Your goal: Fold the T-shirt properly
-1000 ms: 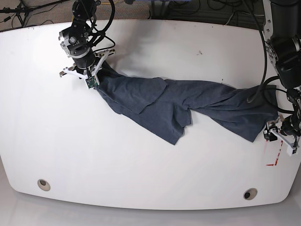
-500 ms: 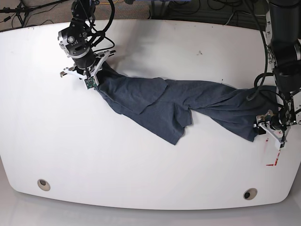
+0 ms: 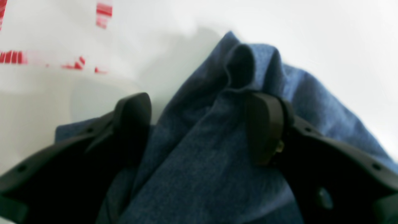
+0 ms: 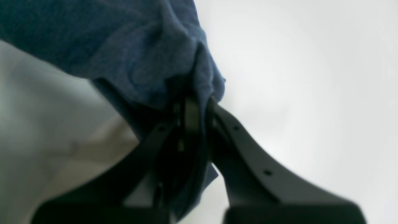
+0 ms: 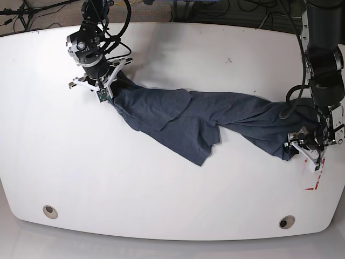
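Observation:
The dark blue T-shirt (image 5: 205, 121) lies stretched and crumpled in a long band across the white table (image 5: 161, 189). At its upper left end my right gripper (image 5: 105, 89) is shut on a bunched edge of the cloth; the right wrist view shows the T-shirt (image 4: 124, 46) pinched in that gripper (image 4: 192, 105). At the lower right end my left gripper (image 5: 304, 148) stands open. The left wrist view shows its fingers (image 3: 264, 127) wide apart on either side of a raised fold of the T-shirt (image 3: 199, 161), the gripper (image 3: 199, 124) straddling it.
Red tape marks (image 5: 312, 186) lie on the table just in front of the left gripper, also seen as red tape marks (image 3: 104, 14) ahead of it. Two round holes (image 5: 49, 211) (image 5: 286, 222) sit near the front edge. Cables run behind the table's back edge.
My left gripper has moved down and left from beside the red marks onto the shirt's right end, staying open. The right gripper has held its grip and barely shifted.

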Robot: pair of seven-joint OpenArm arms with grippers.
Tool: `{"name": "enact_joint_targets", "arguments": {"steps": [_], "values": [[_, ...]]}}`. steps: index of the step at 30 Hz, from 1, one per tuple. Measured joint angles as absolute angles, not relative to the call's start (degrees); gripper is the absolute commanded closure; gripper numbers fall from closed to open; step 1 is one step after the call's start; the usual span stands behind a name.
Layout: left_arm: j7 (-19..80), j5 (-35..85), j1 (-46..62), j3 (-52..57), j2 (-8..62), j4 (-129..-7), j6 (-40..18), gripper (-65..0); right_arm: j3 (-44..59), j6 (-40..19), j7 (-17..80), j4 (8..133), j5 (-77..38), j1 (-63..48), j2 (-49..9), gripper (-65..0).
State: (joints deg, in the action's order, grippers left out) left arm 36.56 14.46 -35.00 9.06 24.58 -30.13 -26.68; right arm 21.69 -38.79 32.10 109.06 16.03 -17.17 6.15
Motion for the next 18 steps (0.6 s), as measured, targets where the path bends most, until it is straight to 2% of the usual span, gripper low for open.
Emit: {"name": "enact_joint_targets", "arguments": {"steps": [7, 18], "values": [[34.3, 17.3, -29.3, 9.7, 26.9, -33.1, -33.2, -44.0, 21.7, -38.8, 32.1, 109.1, 16.0, -17.1, 6.2, 0.0], [40.1, 17.8, -13.7, 19.4, 28.0, -50.7, -33.4, -44.0, 21.7, -38.8, 32.1, 109.1, 16.0, -17.0, 6.0, 0.0]]}}
